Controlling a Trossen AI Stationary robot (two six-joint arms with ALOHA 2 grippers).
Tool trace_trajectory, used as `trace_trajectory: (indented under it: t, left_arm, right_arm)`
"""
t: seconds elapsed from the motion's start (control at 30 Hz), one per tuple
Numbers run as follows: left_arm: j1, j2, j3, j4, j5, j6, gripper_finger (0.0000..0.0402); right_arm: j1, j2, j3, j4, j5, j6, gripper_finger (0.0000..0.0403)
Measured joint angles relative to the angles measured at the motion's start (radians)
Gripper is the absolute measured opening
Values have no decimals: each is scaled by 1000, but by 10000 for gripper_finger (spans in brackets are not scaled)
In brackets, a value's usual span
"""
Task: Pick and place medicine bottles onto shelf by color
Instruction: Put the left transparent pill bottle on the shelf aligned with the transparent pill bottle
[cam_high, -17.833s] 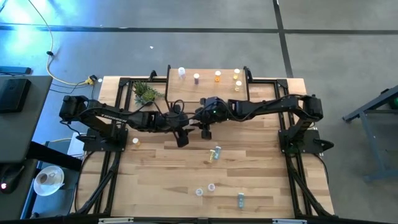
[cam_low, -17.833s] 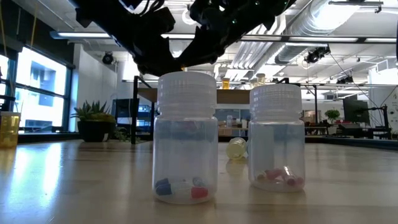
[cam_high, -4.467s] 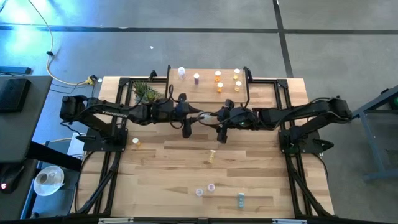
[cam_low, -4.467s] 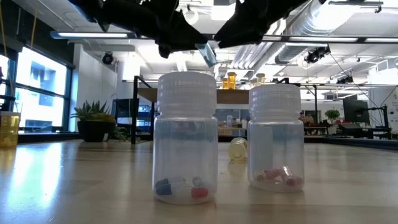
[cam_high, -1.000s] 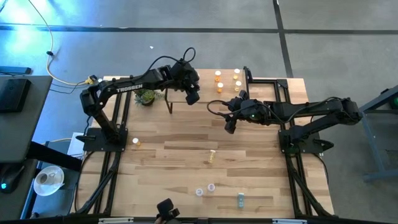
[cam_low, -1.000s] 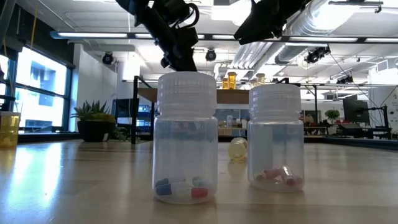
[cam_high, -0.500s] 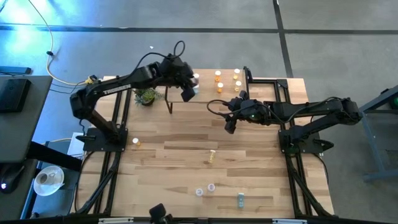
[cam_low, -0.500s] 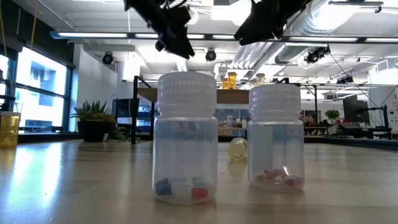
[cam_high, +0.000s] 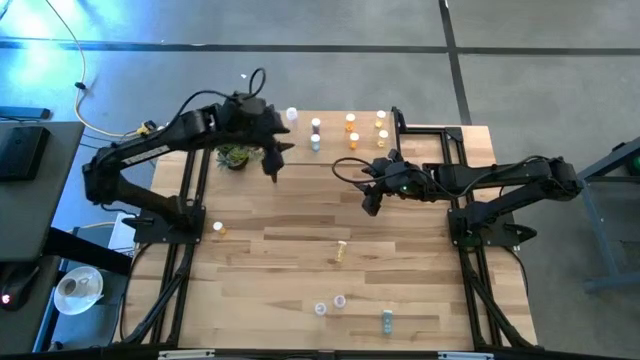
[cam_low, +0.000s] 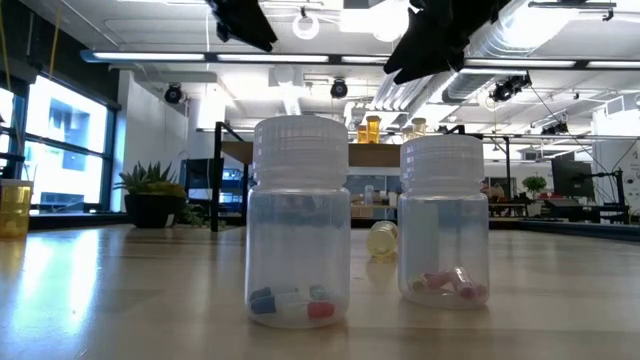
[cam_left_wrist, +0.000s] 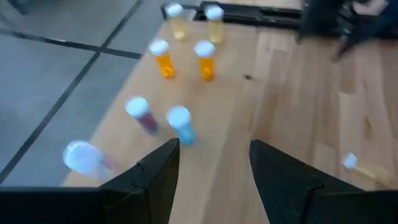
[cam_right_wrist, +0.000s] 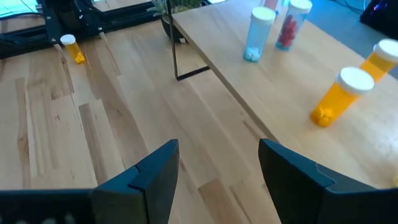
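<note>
Since a second ago, left end effector (cam_high: 276, 160) has withdrawn from shelf (cam_high: 335, 155), fingers apart, empty; teal bottle (cam_high: 315, 143) now stands there. Right end effector (cam_high: 370, 204) waits open mid-counter. Next: approach the probably yellow bottle (cam_high: 341, 250) squarely.

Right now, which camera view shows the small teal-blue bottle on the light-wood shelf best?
The right wrist view: the teal-blue bottle stands large and upright. The left wrist view blurs it, the high view shows a speck, and the low view does not show it.

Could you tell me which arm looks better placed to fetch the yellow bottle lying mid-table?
Probably the right. The right gripper is open, empty and nearer the yellow bottle, while the left gripper, also empty, is by the shelf.
</note>
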Motion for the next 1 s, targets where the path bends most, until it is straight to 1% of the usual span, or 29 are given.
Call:
trace_trajectory:
  t: [0.13, 0.33, 0.53, 0.77, 1.0]
  left_arm:
    - [-46, -75, -126, 16, 8, -42, 186]
    - [-114, -172, -370, 170, 7, -155, 186]
    - [-191, -208, -550, 314, 1, -257, 186]
    - [-312, -187, -689, 547, 8, -264, 186]
    - [-440, -120, -730, 719, 62, -263, 186]
  right_arm:
    - [0, 0, 0, -16, -3, 28, 213]
    - [0, 0, 0, -22, -4, 28, 213]
    - [0, 0, 0, -35, -4, 28, 213]
    - [0, 0, 0, -38, -4, 28, 213]
    - [0, 0, 0, -38, -4, 26, 213]
